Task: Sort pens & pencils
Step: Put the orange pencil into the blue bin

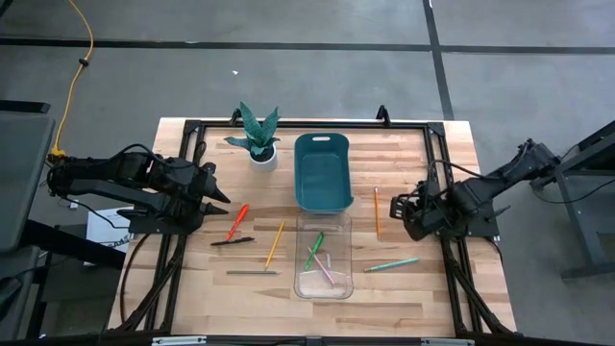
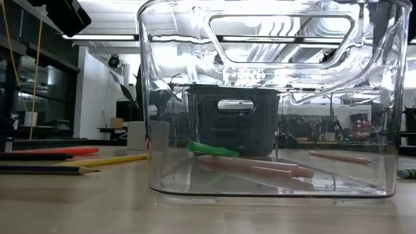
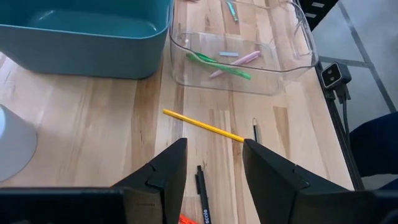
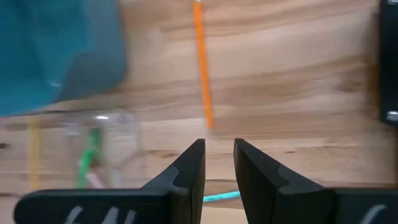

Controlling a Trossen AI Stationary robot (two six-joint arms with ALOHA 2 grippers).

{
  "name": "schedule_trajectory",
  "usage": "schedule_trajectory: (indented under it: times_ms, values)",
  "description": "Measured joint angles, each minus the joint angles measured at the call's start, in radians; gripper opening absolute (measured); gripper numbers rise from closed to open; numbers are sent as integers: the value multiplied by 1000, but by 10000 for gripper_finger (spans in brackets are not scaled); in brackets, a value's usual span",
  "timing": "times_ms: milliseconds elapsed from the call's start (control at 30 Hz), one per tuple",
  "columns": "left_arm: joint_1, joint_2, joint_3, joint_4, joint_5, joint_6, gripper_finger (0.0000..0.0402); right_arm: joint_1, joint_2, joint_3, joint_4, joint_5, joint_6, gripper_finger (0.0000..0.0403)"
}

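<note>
The right gripper (image 4: 219,163) hovers with fingers slightly parted and empty, the orange pencil (image 4: 203,65) just ahead of their tips. The left gripper (image 3: 214,165), parted wider and empty, waits near the black pen (image 3: 203,196). Flat on the worktop (image 1: 413,284), the thin pencil could roll or slip sideways from a narrow pinch.

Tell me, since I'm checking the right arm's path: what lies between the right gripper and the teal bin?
In the high view, only the orange pencil lies on the wood between the right gripper and the teal bin.
</note>
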Motion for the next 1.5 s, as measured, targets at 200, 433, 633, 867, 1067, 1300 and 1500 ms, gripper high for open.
schedule_trajectory:
  times_ms: [200, 433, 633, 867, 1067, 1300, 1500]
  values:
    - [0, 0, 0, 0, 0, 0, 145, -129, 0, -61, 41, -134, -137, 73]
    - [0, 0, 0, 0, 0, 0, 145, -270, 9, -64, 89, -160, -287, 73]
    - [0, 0, 0, 0, -1, 1, 145, -364, 68, -64, 158, -215, -424, 73]
    - [0, 0, 0, 0, -1, 2, 145, -440, 197, -64, 243, -274, -570, 73]
    - [0, 0, 0, -1, 0, 3, 145, -496, 271, -63, 323, -288, -650, 73]
    - [0, 0, 0, -2, 13, 3, 145, -523, 294, -63, 363, -287, -679, 73]
    - [0, 0, 0, -5, 15, 6, 145, -498, 307, -63, 365, -287, -668, 73]
